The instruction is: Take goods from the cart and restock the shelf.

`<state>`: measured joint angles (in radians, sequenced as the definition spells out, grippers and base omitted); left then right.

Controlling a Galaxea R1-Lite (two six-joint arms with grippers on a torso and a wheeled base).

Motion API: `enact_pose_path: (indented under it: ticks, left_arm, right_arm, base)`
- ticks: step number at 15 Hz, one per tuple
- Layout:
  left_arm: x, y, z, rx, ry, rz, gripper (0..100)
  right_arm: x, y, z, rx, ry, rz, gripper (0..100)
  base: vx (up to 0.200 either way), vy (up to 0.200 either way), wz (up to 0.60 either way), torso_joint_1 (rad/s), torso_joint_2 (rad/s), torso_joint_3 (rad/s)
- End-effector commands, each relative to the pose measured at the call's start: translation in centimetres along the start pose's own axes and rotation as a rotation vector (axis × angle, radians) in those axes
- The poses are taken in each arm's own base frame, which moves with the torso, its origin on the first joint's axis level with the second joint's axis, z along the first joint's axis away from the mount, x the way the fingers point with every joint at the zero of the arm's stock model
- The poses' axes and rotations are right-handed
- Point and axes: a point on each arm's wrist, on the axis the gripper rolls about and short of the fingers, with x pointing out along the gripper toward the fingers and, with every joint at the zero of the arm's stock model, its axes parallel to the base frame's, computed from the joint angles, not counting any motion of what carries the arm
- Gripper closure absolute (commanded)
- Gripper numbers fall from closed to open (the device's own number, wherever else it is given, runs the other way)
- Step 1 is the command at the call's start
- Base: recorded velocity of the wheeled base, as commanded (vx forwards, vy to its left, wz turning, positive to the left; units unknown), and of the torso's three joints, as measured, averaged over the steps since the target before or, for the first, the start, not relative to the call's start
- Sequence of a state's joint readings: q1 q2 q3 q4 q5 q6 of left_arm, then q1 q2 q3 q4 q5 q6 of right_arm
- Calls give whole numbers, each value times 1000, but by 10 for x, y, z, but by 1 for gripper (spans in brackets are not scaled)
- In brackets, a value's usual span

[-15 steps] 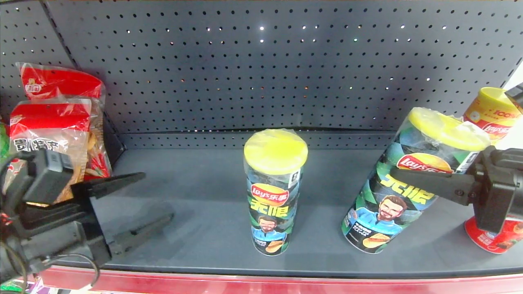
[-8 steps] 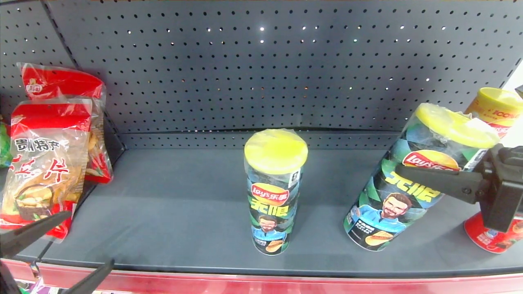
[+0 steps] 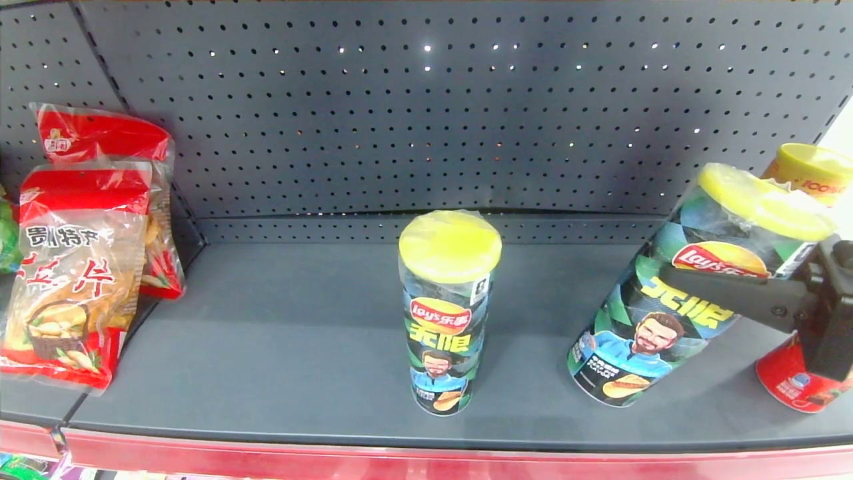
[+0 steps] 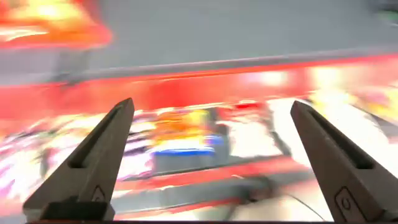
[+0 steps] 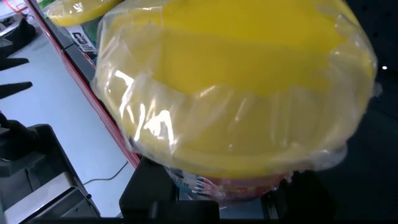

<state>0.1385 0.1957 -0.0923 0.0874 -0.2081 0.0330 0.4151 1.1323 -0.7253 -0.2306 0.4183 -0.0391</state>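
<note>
A green chip can with a yellow lid (image 3: 450, 313) stands upright at the middle of the grey shelf (image 3: 300, 347). To its right a second, matching can (image 3: 656, 327) leans to the right, its base on the shelf. My right gripper (image 3: 690, 277) is shut on this can's upper part, one black finger (image 3: 733, 297) across its front. The right wrist view looks onto its wrapped yellow lid (image 5: 236, 87). My left gripper (image 4: 211, 124) is open with nothing between its fingers, below the shelf's red front edge (image 4: 205, 87).
Red snack bags (image 3: 73, 267) lean at the shelf's left end. Behind my right gripper stand a red can (image 3: 790, 380) and a yellow-lidded can (image 3: 810, 173). A perforated back panel (image 3: 426, 120) closes the shelf. Bare shelf lies between the bags and the middle can.
My left gripper drew back from the shelf's left front, out of the head view. The right gripper and its tilted can shifted slightly to the right.
</note>
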Motion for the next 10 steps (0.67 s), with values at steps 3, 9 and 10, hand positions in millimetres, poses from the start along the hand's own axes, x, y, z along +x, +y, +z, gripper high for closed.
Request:
enact_pose_path:
  ticks: [3,9,10]
  left_arm:
    - [-5,3,-13,3,-60,206,0]
    - [-4,5,-20,21,-133,-18,0]
    - [-7,5,-21,15,-165,1,0]
  right_arm:
    - [-4,1,1,-6,-13,-4,100]
    - [-5,0,0,-4,-12,-8,100]
    - [-4,0,0,-4,-10,-8,100]
  base:
    - [0,0,0,0,0,0]
    - [0,0,0,0,0,0]
    - [0,0,0,0,0,0]
